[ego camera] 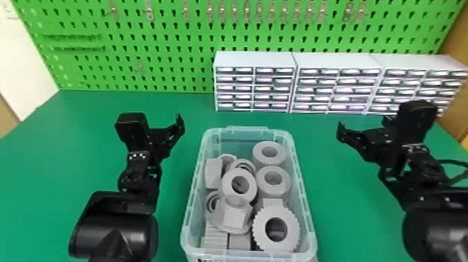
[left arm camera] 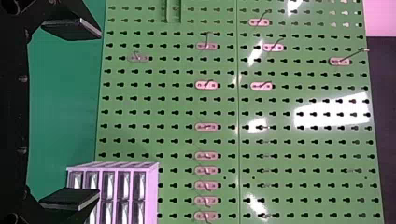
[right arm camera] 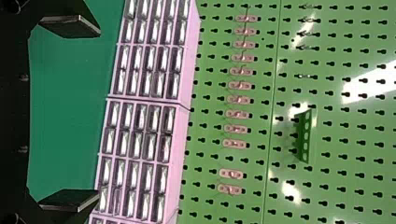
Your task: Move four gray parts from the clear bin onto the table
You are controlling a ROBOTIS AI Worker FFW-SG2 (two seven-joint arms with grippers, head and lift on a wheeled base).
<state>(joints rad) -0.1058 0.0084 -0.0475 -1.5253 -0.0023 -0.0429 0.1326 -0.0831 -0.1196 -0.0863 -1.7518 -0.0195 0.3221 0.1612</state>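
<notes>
Gray parts (ego camera: 234, 217) lying heaped in the clear bin (ego camera: 190, 209), between left claw (ego camera: 162, 136) and right claw (ego camera: 369, 139); several bores facing upward. Bin's long axis running away from the robot. Both claws standing wide open, holding nothing. Green tabletop (ego camera: 341, 202) supporting the bin.
</notes>
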